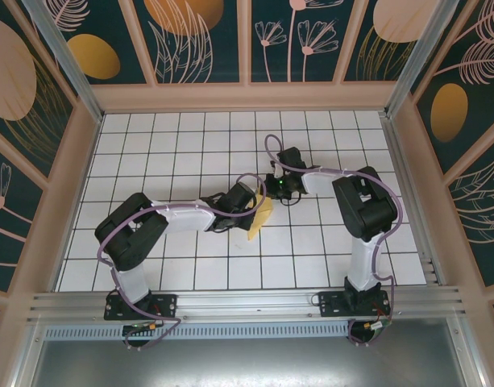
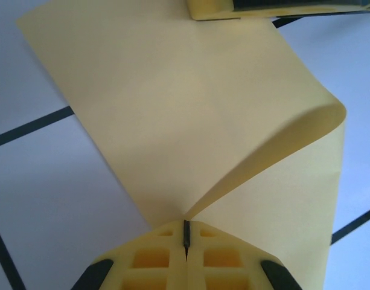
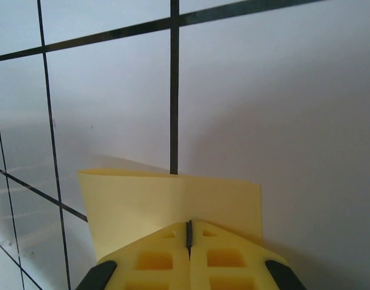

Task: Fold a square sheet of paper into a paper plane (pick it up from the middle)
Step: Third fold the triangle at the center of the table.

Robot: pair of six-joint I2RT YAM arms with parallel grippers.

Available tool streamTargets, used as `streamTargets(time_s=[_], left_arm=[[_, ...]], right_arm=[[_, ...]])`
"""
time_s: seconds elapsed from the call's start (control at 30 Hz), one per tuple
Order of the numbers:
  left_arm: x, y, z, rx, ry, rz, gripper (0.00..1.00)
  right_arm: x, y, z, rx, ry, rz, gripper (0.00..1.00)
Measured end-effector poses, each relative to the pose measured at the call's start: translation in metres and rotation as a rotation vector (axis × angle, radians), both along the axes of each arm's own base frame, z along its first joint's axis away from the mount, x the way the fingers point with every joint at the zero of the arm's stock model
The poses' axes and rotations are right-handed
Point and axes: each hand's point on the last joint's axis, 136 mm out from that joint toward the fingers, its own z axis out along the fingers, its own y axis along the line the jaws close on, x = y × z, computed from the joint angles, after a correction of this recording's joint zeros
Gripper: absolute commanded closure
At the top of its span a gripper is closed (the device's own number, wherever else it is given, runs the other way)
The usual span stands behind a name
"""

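Just below the centre of the top view, the sheet of paper [image 1: 261, 221] curls over the surface [image 1: 174, 145]. The left claw [image 2: 186, 234] is pinched shut on one edge and the right claw [image 3: 189, 232] on the opposite edge. For a clean crease, I'd bring the edges together evenly, then press flat.

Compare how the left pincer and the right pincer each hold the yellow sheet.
The left pincer grips where the square sheet of paper bends over in a rounded curl; the right pincer grips a flat part. Much of the paper stretches beyond the left pincer, only a narrow strip beyond the right pincer. Both have yellow fingers and are shut on the same sheet.
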Motion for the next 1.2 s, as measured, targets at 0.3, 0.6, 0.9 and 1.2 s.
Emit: streamTargets(time_s=[0.3, 0.6, 0.9, 1.2], left_arm=[[0.008, -0.006, 0.009, 0.001, -0.020, 0.000, 1.00], [0.004, -0.004, -0.002, 0.002, -0.009, -0.004, 1.00], [-0.002, -0.005, -0.002, -0.052, 0.010, -0.009, 1.00], [-0.008, -0.009, -0.001, -0.073, 0.034, -0.031, 1.00]], right_arm=[[0.000, 0.000, 0.000, -0.007, -0.010, 0.010, 1.00], [0.000, 0.001, 0.002, -0.009, -0.008, 0.012, 1.00], [-0.006, -0.001, 0.028, 0.005, -0.028, 0.007, 1.00], [-0.047, -0.017, 0.079, 0.124, -0.104, -0.055, 1.00]])
